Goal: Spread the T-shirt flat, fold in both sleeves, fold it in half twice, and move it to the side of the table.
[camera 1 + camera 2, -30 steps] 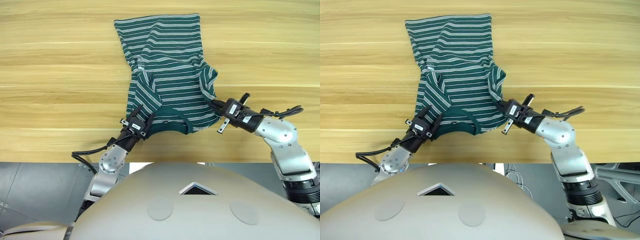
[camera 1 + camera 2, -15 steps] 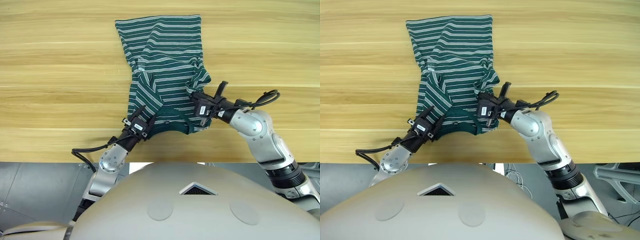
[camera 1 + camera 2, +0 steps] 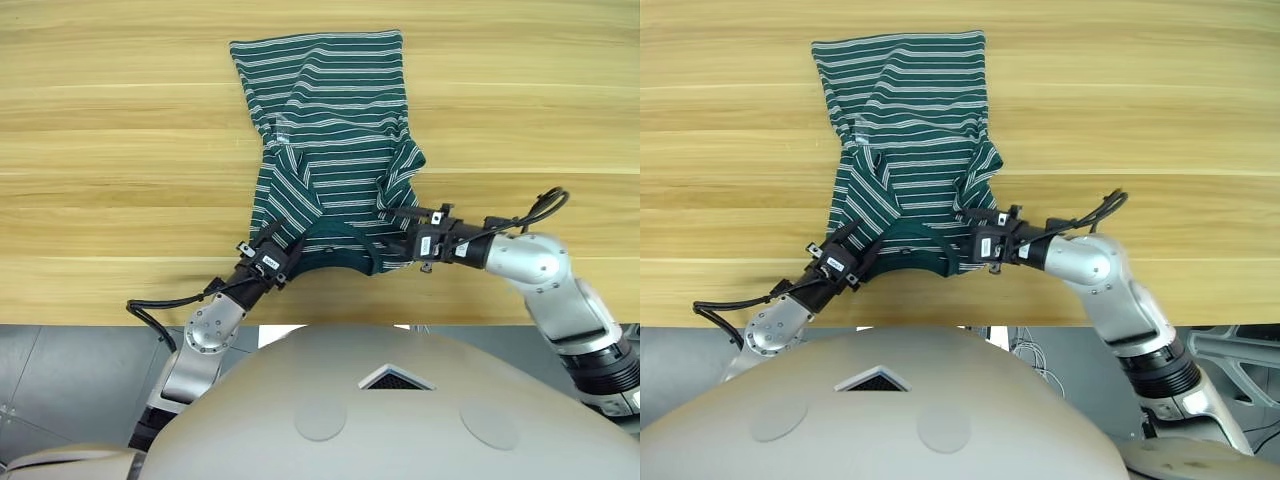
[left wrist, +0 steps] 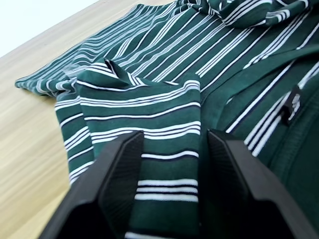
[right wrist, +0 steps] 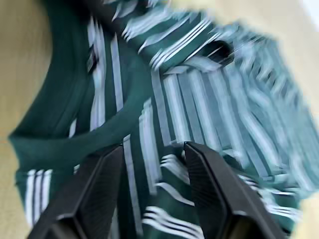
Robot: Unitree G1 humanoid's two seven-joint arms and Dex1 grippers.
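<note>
My right pincer (image 3: pixel 397 226) had swung in over the last second: from off the shirt's right edge, across the bunched right sleeve (image 3: pixel 405 165), to the near-right shoulder just beside the collar (image 3: pixel 335 236). My left pincer (image 3: pixel 277 243) had stayed on the near-left shoulder, with only the arm dropping a little toward me. The shirt (image 3: pixel 330 120) itself had barely shifted.

Both pincers were spread, not pinching. The left one straddled a striped fold of the shoulder, and the right one had cloth under and between its fingers.

My read: both pincers were now set on the collar end, symmetric about the neck — the right one had just let go of the shirt. The spreading step was finished, since both sleeves were already folded in over the body, so the folding had started.

The shirt lay mid-surface (image 3: pixel 120 150) with its long axis running straight away from me. The collar pointed at me near the front edge and the hem (image 3: pixel 315 40) was at the far end. The far half lay fairly flat — the near half was narrower and wrinkled.
</note>
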